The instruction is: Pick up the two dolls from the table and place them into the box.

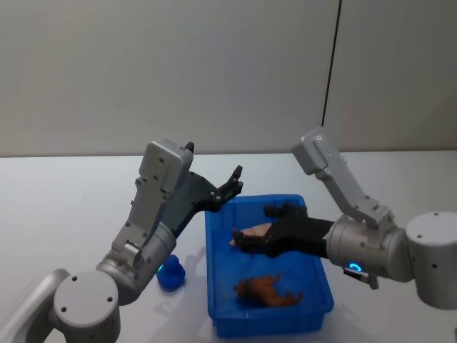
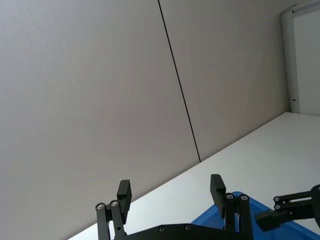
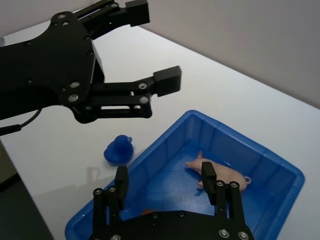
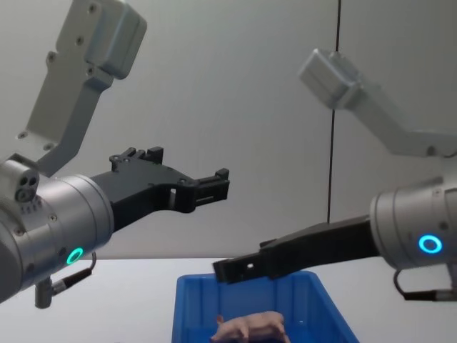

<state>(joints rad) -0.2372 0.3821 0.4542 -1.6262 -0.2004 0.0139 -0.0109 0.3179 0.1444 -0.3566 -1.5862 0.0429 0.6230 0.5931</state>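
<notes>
box (image 1: 271, 323): bright blue, ribbed inner walls. pig doll (image 3: 220, 173): pale pink. second doll (image 1: 265, 291): reddish-brown. small toy (image 1: 171, 274) on the tabletop (image 1: 64, 207): blue, same as box. tabletop: plain white. left gripper (image 2: 170, 185), right gripper (image 3: 165, 172): black.

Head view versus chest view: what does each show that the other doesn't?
Head view: a brown doll in the blue box and a small blue toy on the table beside it. Chest view: a side look, with the right hand hovering clear above the pink pig. Both: the box, the pig inside it, and the left hand, open like the right.
</notes>
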